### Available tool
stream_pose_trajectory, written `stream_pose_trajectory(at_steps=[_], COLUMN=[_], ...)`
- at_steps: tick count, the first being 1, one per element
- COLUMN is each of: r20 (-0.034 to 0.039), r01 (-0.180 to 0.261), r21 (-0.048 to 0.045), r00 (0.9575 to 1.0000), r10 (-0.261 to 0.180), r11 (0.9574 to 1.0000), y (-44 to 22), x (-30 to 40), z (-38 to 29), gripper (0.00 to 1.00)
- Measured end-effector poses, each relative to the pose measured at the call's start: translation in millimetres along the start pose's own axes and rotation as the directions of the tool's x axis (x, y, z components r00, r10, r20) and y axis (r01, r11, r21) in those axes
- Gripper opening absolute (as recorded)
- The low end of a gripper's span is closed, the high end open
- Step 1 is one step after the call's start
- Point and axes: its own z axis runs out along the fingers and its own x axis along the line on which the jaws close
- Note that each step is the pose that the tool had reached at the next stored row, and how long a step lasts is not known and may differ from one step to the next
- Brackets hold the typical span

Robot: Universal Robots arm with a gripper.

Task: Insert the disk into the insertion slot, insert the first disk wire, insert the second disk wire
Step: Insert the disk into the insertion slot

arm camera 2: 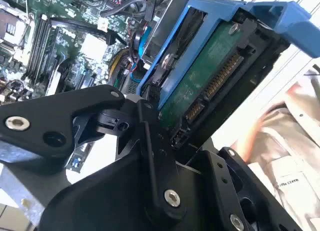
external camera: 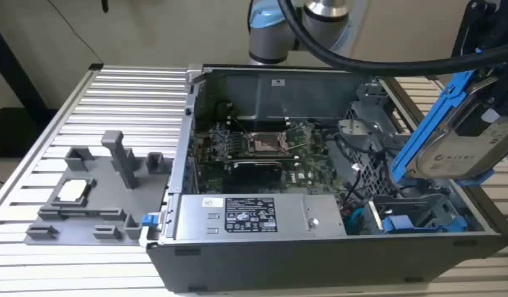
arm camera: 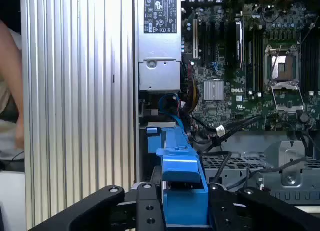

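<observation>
Ribbed table (external camera: 113,93) bears the open case (external camera: 320,260), claw (arm camera: 185,211) gripping the disk (external camera: 464,145).

The exterior view looks down on the motherboard (external camera: 211,158); both wrist views see it close.

In the exterior view the disk (external camera: 460,139) ran off the picture's edge and hid part of the computer case (external camera: 320,266) wall behind it. In the first wrist view the fingers of the gripper (arm camera: 186,213) showed on either side of the disk's blue carrier. Beyond the disk, in the second wrist view, a person's hand (arm camera 2: 252,136) was a blur.
</observation>
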Motion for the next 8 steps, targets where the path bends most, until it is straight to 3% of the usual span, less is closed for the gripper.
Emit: stream_pose_trajectory(at_steps=[8], r20=[-0.0002], r01=[0.000], r21=[0.0000], r00=[1.0000], r10=[0.000], r11=[1.0000], y=[0.0], x=[0.0], z=[0.0], gripper=[0.33])
